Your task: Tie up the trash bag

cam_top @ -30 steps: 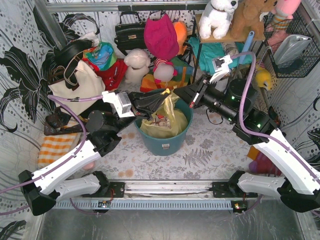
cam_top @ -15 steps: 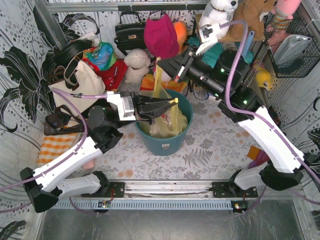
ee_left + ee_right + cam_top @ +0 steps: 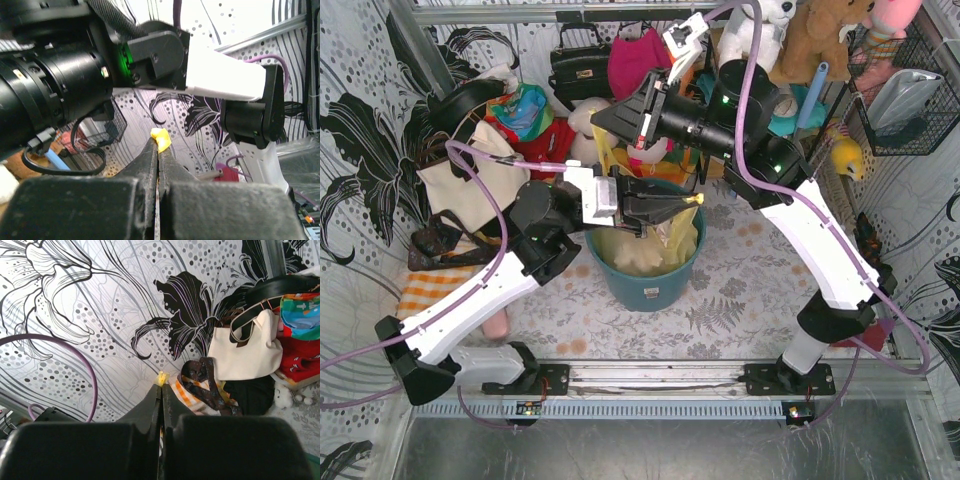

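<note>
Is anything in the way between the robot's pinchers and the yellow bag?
Nothing visible. The left gripper and right gripper are each shut on a bit of the trash bag, which sits in the teal bin.

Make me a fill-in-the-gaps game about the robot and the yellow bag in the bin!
The trash bag sits ___ the teal bin. The left claw is ___ on the bag's plastic. The right claw pinches plastic coloured ___.
Missing words: inside; shut; yellow.
</note>
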{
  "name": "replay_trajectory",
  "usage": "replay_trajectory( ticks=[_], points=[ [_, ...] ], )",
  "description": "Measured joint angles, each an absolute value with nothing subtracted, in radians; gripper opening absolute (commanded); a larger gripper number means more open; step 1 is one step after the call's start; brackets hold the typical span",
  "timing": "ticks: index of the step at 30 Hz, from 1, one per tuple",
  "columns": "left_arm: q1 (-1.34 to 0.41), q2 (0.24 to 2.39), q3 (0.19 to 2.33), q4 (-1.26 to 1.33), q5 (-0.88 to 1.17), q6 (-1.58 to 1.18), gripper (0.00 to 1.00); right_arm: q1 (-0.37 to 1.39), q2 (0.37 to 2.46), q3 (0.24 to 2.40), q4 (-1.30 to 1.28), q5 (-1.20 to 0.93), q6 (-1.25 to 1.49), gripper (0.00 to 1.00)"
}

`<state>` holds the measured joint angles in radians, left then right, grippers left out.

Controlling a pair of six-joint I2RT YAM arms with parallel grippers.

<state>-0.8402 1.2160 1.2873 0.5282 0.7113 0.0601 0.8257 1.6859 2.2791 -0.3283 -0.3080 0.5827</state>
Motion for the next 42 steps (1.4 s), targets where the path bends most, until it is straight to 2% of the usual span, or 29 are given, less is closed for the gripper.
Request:
replay_trajectory(
  ticks=[5,18,30,42],
  points=[
    [-0.84,1.214,1.257,0.503,0.67,0.084,0.02,0.826,1.689,2.293,-0.383,-0.292,0.559,0.0],
    [-0.84,1.122,1.061,0.608,0.372,0.121,0.02,0.826,1.546,2.168,-0.446,-0.117,0.472,0.0],
    [-0.839,1.021,0.992,0.706,0.351,0.115,0.02,0.826,1.358,1.875,-0.449,0.046,0.471,0.0],
    [-0.839,1.024,0.992,0.723,0.328,0.114,0.02,0.826,1.21,1.708,-0.472,0.037,0.597,0.0]
  ],
)
